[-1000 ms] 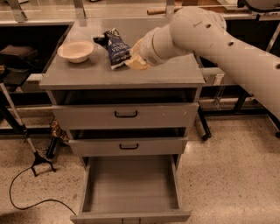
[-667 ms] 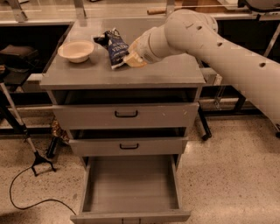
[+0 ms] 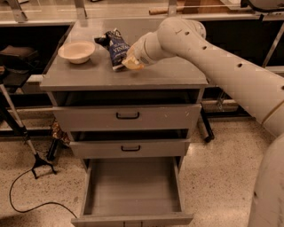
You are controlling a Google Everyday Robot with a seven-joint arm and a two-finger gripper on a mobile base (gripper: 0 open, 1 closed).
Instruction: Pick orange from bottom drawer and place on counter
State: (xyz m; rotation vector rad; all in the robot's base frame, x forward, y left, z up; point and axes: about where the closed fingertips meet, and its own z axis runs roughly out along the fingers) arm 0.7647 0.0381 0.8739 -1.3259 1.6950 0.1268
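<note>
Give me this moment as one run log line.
gripper: above counter, beside chip bag | bottom drawer: open, no orange visible inside | bowl: on counter

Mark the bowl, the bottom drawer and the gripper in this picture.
bowl [image 3: 76, 51], camera view, on its inner hollow.
bottom drawer [image 3: 132, 186], camera view, on its bare grey floor.
gripper [image 3: 130, 63], camera view, at its tip, above the counter [image 3: 171, 73] beside the chip bag [image 3: 116, 48].

Setting: robotics lab or workshop. Indicators: speckled floor [image 3: 222, 168], grey drawer cabinet [image 3: 88, 119], workbench [image 3: 133, 11] behind, loose cable [image 3: 26, 205]. The gripper [image 3: 129, 62] is over the table [image 3: 171, 74], touching the chip bag [image 3: 116, 46].
</note>
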